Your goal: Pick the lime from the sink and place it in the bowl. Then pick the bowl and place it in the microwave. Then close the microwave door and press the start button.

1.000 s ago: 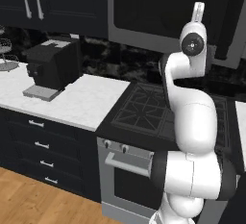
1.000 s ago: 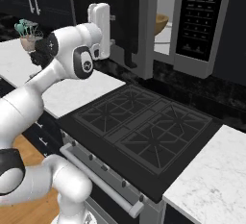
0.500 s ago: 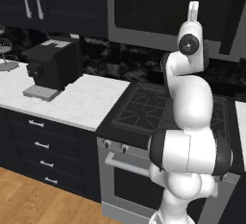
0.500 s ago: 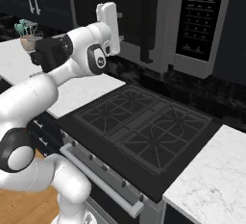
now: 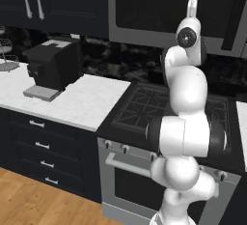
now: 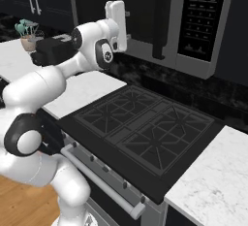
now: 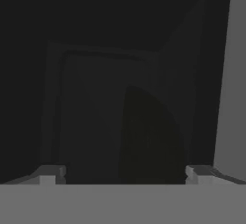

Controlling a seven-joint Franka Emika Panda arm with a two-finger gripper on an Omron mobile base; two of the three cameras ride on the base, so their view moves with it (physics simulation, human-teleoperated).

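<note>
though tiny, illegible microwave (image 6: 193, 24) keypad text

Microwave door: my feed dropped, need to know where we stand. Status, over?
Hand open, empty, up against the dark glass. Microwave door looks closed, handle beside the control panel. Nothing in the way.

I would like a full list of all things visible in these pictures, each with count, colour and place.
microwave: one, grey, built in above the stove
microwave door: one, dark glass, looks shut
stove: one, black, between the counters
oven handle: one, grey, below the stove
counter: white marble, both sides of the stove
coffee machine: one, black, on the left counter
utensil holder: one, pinkish-tan with teal utensils, far on the left counter
drawers: dark, under the left counter
gripper: one, open, facing the dark door
</note>
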